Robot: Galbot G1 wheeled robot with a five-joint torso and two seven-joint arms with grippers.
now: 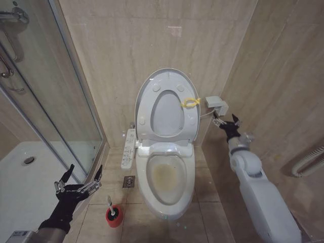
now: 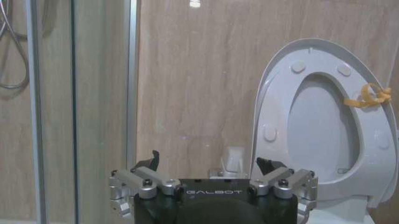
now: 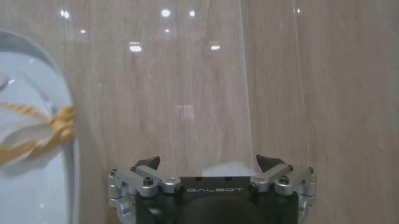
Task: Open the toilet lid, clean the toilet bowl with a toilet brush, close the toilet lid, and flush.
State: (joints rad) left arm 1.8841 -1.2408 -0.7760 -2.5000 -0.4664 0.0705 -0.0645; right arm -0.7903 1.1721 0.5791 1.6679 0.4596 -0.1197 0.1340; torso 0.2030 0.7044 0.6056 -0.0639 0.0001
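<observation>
Toilet lid [image 1: 167, 83] already raised. Toilet brush [image 1: 110, 205] unpicked in holder beside released left gripper [image 1: 79, 178]. Right gripper [image 1: 226, 121] released near lid's edge. Scrubbing, closing, flushing left.

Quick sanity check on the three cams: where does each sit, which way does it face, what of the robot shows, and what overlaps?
Head view: on the head, looking forward and down at the toilet bowl; left gripper low left, right gripper raised right, both open.
Left wrist view: on the left wrist, facing the wall and raised toilet lid; left gripper in the foreground.
Right wrist view: on the right wrist, facing the wall tiles; right gripper in the foreground.
Shared: yellow tag.
</observation>
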